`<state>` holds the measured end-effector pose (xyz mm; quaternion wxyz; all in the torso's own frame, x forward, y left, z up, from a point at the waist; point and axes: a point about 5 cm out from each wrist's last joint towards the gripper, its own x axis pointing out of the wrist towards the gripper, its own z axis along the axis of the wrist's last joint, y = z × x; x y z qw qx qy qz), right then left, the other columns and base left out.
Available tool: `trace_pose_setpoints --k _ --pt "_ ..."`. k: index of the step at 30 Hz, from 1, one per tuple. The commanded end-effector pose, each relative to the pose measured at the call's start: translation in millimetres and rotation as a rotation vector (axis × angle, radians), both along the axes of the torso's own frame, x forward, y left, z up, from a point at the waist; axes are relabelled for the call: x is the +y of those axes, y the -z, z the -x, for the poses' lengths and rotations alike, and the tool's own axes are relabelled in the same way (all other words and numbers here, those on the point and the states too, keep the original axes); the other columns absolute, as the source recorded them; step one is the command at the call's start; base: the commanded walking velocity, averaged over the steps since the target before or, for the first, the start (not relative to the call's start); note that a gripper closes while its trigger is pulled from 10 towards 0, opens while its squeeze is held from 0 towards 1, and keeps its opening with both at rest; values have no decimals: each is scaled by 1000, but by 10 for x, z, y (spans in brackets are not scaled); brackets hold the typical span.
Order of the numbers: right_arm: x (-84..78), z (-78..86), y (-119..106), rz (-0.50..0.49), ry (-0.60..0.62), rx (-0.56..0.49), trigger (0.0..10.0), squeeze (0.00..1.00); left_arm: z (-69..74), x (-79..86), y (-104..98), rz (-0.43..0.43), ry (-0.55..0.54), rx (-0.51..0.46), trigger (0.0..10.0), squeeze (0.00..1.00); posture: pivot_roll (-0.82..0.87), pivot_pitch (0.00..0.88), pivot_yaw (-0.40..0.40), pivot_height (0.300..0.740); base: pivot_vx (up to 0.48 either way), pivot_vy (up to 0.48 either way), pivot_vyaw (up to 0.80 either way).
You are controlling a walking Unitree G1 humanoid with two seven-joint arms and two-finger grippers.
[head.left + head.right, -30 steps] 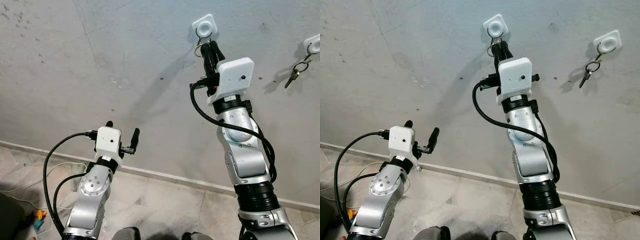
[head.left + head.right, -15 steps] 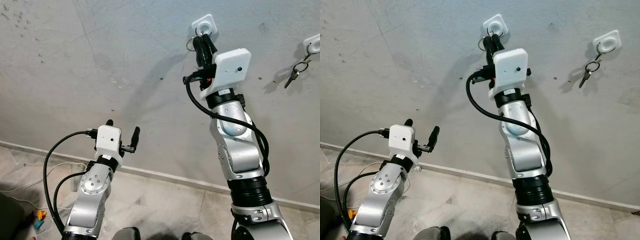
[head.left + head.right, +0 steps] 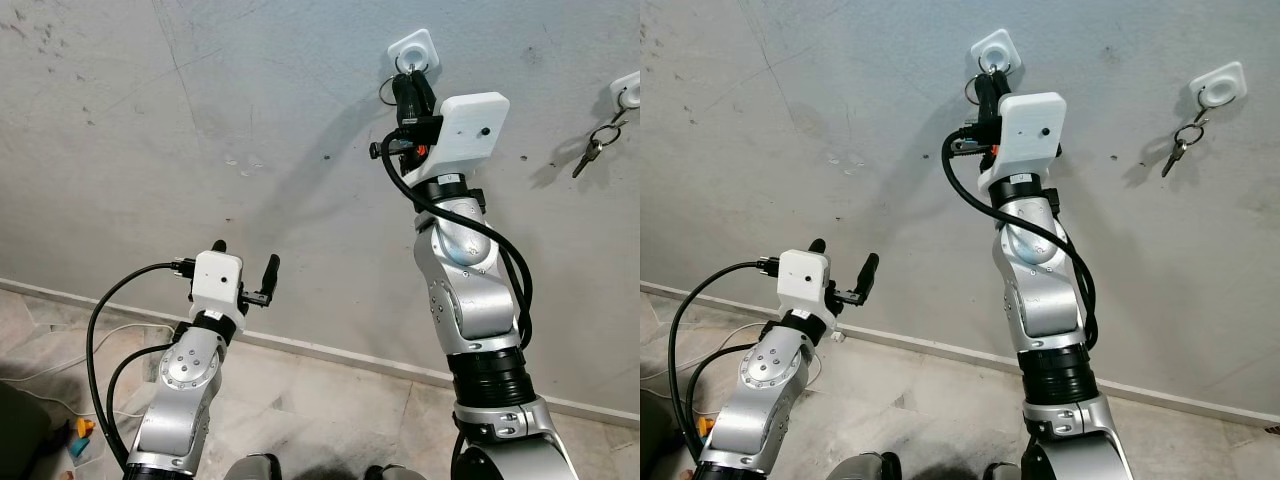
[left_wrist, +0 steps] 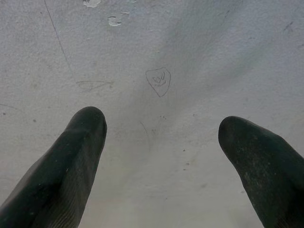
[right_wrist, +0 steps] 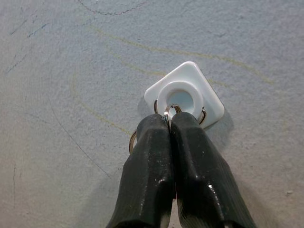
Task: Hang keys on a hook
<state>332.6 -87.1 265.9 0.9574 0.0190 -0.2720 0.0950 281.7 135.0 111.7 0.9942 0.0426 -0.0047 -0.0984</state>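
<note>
In the left eye view, the right gripper reaches up to the white hook at the upper centre-right of the frame, its black fingers pressed together just below the hook with a key ring looping out at their left side. At the right edge, a second white hook carries another set of keys hanging against the grey wall. The left gripper sits at the lower left, fingers spread wide and holding nothing.

The right eye view shows the same layout, with tiled floor along the bottom and a white cable at the lower left.

In the left wrist view, two black fingertips stand well apart over bare wall, with a small pencilled mark at upper centre.

In the right wrist view, the closed fingers pinch the thin metal ring right at the hook's round opening; whether the ring is over the hook cannot be told.
</note>
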Motion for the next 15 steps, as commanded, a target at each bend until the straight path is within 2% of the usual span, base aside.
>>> trace_pose_setpoints --k 1,8,15 --pt "-114 -62 107 -43 54 81 10000 0 23 31 33 -10 2 20 10000 0 86 159 49 740 0 0 0" --pt "-236 -137 212 -154 102 191 10000 0 26 31 45 -11 10 32 10000 0 89 159 54 740 0 0 0" --pt "-288 -154 276 -188 124 238 10000 0 25 27 47 -11 15 36 10000 0 88 159 57 740 0 0 0"
